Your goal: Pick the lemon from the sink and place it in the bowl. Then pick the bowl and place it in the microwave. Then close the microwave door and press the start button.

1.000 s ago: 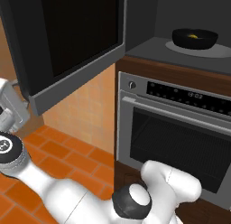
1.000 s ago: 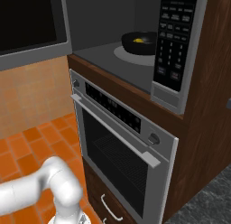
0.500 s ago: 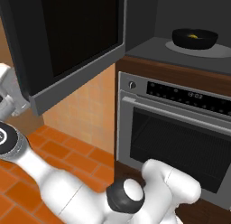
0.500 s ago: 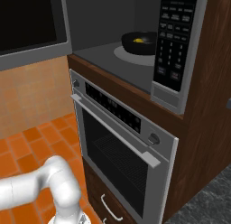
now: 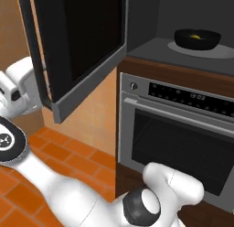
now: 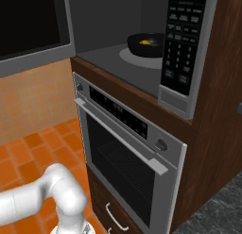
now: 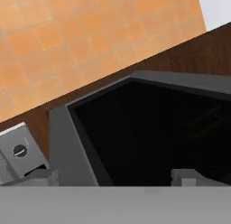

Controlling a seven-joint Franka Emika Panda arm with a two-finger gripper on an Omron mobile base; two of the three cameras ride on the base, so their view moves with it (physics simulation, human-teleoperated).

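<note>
The microwave (image 6: 101, 56) stands open, and the glossy black bowl (image 5: 197, 39) (image 6: 140, 45) rests on its pale turntable (image 5: 225, 50). Inside the bowl lies the small yellow lemon (image 5: 195, 36) (image 6: 145, 41). The microwave door (image 5: 82, 43) (image 6: 28, 20) is swung out to the left. My gripper (image 5: 20, 91) sits low on the door's outer side, partly hidden by the door's edge. In the hand view the gripper (image 7: 115, 178) is open, its tips wide apart, facing the dark glass of the door (image 7: 149, 133) with nothing between them.
The steel oven (image 5: 183, 130) (image 6: 123, 148) with its bar handle sits right under the microwave. The keypad panel (image 6: 184, 44) is on the microwave's right side. An orange tiled wall (image 5: 98, 116) runs behind the door, and my own arm crosses the foreground.
My hand has risen and moved closer to the door's outer face. The door's lower free corner appears to have swung slightly toward the microwave. Bowl and lemon have not moved.
</note>
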